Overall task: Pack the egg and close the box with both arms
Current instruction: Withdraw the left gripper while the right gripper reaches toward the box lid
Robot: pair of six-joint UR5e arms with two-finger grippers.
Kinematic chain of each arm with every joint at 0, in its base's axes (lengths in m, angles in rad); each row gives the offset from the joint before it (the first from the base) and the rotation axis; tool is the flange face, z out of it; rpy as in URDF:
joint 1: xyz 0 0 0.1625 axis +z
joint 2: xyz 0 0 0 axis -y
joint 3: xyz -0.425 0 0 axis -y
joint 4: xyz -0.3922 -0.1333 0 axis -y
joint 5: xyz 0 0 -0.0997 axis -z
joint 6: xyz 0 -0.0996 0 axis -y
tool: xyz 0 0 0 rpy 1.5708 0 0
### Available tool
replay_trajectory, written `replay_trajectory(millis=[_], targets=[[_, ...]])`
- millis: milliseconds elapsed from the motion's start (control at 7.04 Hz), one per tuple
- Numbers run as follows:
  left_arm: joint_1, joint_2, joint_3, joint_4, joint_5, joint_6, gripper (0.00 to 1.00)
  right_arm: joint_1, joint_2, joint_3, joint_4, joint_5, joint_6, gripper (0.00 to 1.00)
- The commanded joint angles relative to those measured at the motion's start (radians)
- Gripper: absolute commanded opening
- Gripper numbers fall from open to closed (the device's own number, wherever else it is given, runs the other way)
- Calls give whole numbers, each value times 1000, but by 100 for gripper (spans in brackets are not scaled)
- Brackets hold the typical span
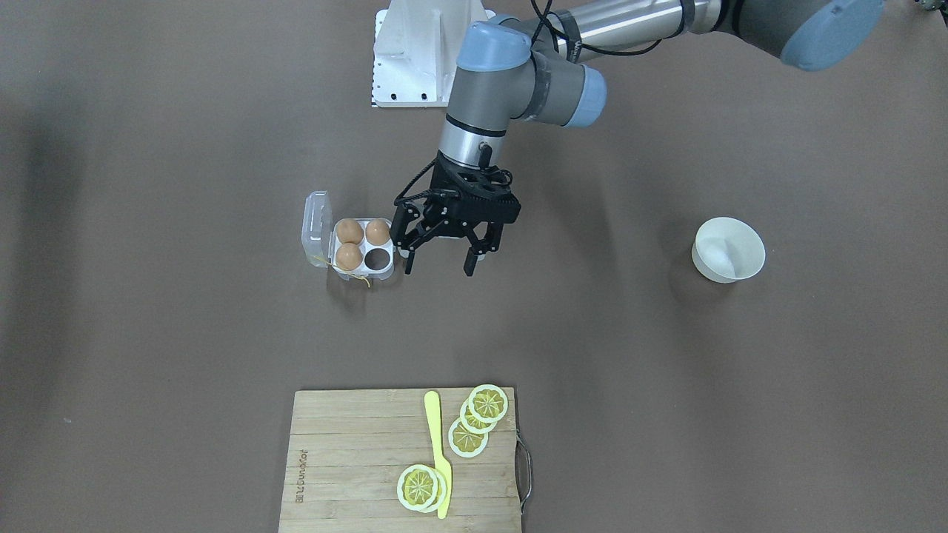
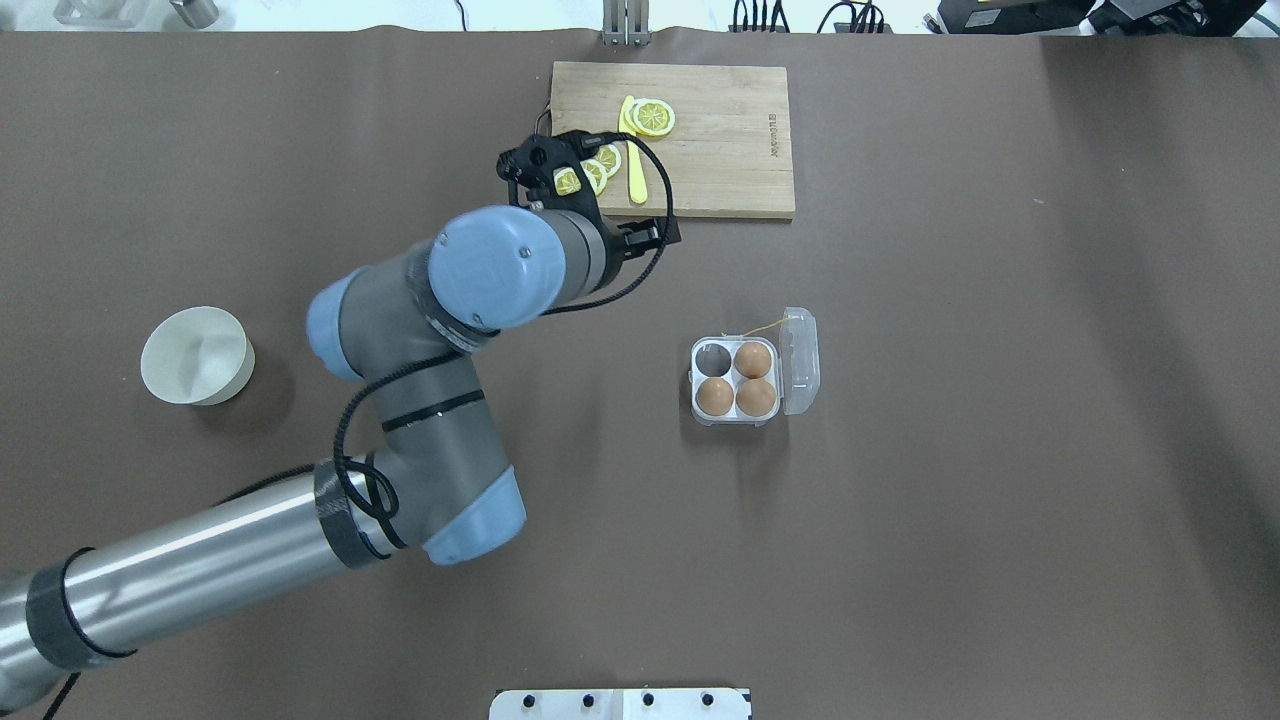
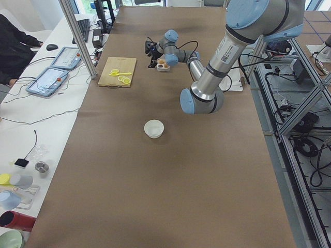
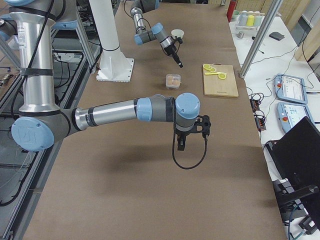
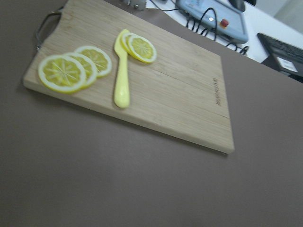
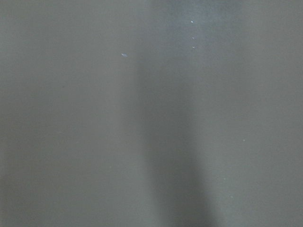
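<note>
Hovering spread and empty just left of the box [image 1: 363, 250], the left gripper [image 1: 438, 268] hangs, we reckon, clear of the lid [image 1: 317, 226], which stands open on the box's right side. Three eggs [image 1: 349, 231] sit cupped, one cup [image 1: 378, 257] bare. The right gripper [image 4: 184, 142] is well apart to the right; we cannot tell how its fingers stand. Bowl [image 1: 729, 249] far left, cutting board [image 1: 355, 459] on the far side: neither's in the way.

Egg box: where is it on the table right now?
In the overhead view the box sits near mid-table, slightly to the robot's right, nearer the robot than the cutting board; the white bowl lies far off on the left side.
</note>
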Motion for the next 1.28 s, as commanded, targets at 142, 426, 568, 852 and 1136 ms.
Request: replay_trajectory(millis=[142, 426, 568, 852, 1136], targets=[[-199, 116, -198, 158, -275, 91, 98, -247, 10, -14, 482, -28, 561, 75], [-261, 152, -270, 210, -345, 120, 98, -446, 51, -33, 643, -124, 795, 39], [-264, 162, -290, 227, -345, 120, 98, -521, 76, -54, 680, -145, 825, 10], [-272, 173, -316, 238, -343, 120, 98, -621, 146, -103, 729, -153, 905, 0], [-273, 167, -316, 239, -343, 117, 98, -668, 189, -102, 731, -154, 996, 0]])
